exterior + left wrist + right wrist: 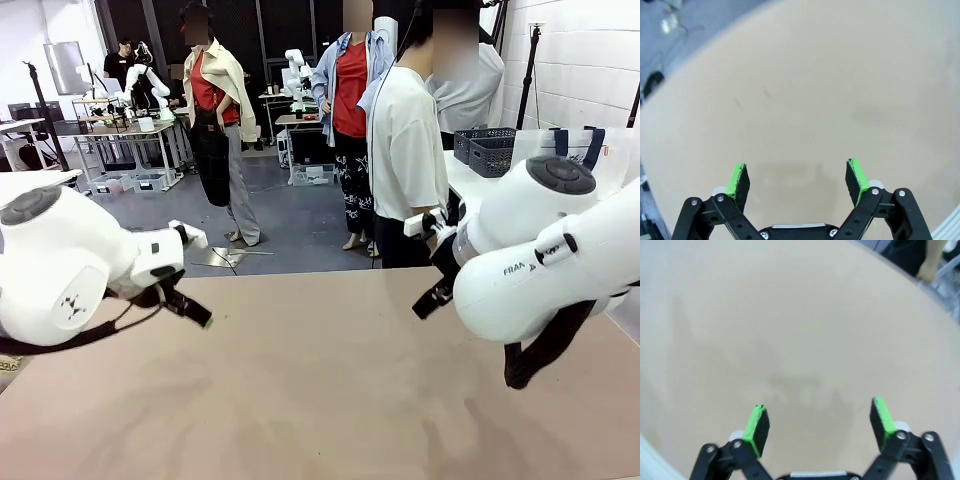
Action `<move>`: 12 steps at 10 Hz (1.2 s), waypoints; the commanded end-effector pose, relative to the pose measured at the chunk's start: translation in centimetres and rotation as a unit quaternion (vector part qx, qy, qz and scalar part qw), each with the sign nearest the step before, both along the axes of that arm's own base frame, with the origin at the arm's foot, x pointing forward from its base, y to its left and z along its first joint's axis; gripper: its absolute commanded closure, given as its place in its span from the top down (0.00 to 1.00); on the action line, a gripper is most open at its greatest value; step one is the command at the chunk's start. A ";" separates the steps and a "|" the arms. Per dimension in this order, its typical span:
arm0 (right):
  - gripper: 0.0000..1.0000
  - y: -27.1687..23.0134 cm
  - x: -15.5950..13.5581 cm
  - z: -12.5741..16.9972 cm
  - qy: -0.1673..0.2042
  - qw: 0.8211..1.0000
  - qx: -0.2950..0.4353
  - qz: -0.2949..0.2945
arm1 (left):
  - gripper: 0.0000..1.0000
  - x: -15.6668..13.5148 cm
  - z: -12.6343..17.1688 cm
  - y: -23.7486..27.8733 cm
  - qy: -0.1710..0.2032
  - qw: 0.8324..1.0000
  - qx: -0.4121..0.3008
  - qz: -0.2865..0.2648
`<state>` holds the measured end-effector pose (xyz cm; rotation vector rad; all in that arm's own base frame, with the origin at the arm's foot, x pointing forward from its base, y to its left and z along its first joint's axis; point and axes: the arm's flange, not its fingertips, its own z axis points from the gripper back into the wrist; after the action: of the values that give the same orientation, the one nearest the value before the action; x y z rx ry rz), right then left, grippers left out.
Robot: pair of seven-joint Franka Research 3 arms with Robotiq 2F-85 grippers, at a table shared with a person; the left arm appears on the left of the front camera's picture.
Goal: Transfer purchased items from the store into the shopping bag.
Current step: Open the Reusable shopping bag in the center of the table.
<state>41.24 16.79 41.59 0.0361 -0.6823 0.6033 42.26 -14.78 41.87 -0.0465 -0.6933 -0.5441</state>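
Shopping bag (614, 162): clear crinkly plastic with dark navy strap handles, upright at the far right of the front view and partly hidden behind the right arm (540, 255). Whether it holds anything cannot be told from here.

Store basket (488, 152): dark grey with lattice sides, on a white surface just beside the bag, toward the middle of the picture. A second basket of the same kind appears to sit against it. The contents cannot be made out.

Person (405, 150): white top, at the far edge of the table between the basket and the middle. One hand (928, 271) shows at the top of the right wrist view, next to a patch of clear plastic.

Table (320, 400): plain tan top.

Right gripper (820, 421): above bare table surface, jaws spread wide, green pads (758, 421) well apart — nothing between them.

Left gripper (799, 176): also above bare table surface, jaws wide apart and gripping nothing. In the front view it is low over the table's left side, well apart from the bag and basket.
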 end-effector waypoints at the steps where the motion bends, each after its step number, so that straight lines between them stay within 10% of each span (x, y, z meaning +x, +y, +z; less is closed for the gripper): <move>1: 1.00 -2.0 3.8 6.7 -0.074 0.991 0.084 -0.070 | 1.00 3.8 6.9 2.2 -0.098 0.993 -0.053 0.029; 3: 1.00 -7.8 8.5 11.8 -0.128 0.960 0.142 -0.206 | 1.00 7.9 11.7 7.6 -0.156 0.978 -0.059 0.126; 6: 1.00 -21.2 12.7 15.0 -0.155 0.894 0.168 -0.386 | 1.00 12.8 11.9 20.9 -0.125 0.956 -0.018 0.263; 12: 1.00 -36.8 10.9 8.7 -0.101 0.807 0.150 -0.562 | 1.00 10.3 6.3 39.4 -0.057 0.916 0.000 0.396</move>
<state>50.82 -24.50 50.52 -0.1455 -0.8844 -0.6320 51.34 26.65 47.72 0.2920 -0.7713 0.2221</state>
